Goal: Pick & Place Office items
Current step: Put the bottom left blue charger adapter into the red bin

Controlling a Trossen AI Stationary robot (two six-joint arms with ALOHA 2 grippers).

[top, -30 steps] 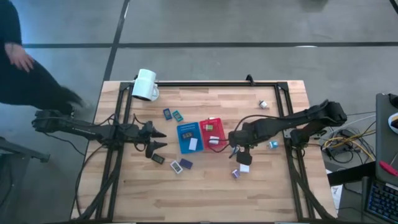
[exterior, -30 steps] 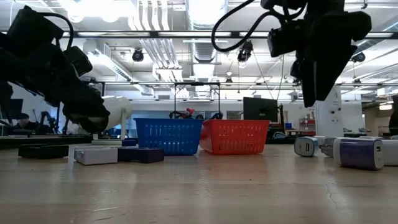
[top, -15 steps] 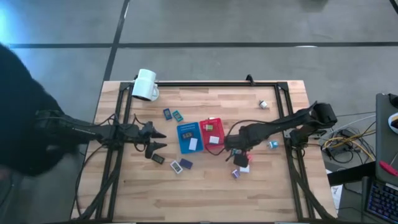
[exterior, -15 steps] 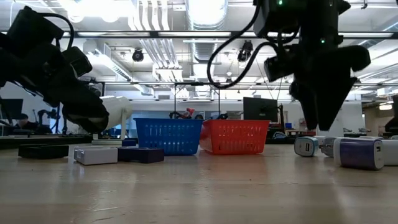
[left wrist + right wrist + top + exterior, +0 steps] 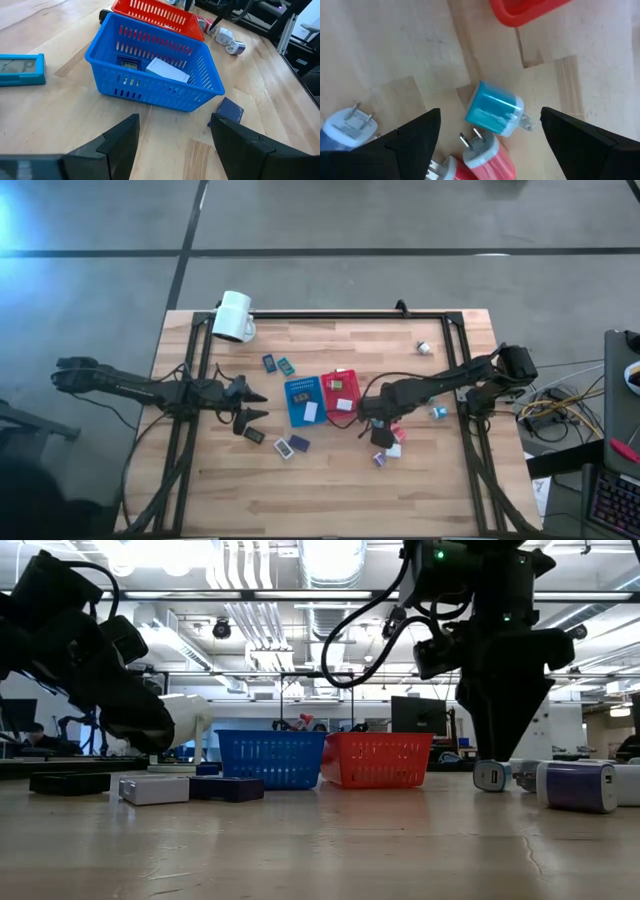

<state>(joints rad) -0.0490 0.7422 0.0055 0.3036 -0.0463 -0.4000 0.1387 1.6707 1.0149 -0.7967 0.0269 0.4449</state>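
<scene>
Small office items lie scattered on the wooden table. My right gripper [image 5: 379,432] [image 5: 490,117] is open and hangs low, pointing down, just off the red tray's near right corner. Its fingers stand on either side of a teal plug-like piece [image 5: 494,114] without touching it. A pink piece [image 5: 482,156] and a white and blue piece [image 5: 349,126] lie flat beside it. My left gripper [image 5: 256,406] [image 5: 172,135] is open and waits left of the blue tray [image 5: 150,70], which holds a white flat piece [image 5: 167,71] and a dark blue one [image 5: 129,64].
The red tray [image 5: 342,394] sits against the blue tray [image 5: 303,401]. A white mug [image 5: 233,316] lies at the far left corner. Loose pieces: black [image 5: 254,435], white [image 5: 283,447], dark purple [image 5: 299,443], dark blue [image 5: 269,363], teal [image 5: 286,366], and a teal one [image 5: 438,412] farther right.
My right gripper has come down toward the table and shifted slightly toward the table's left, ending over the teal piece. The person at the table's left side has moved toward the high view's near left corner.
</scene>
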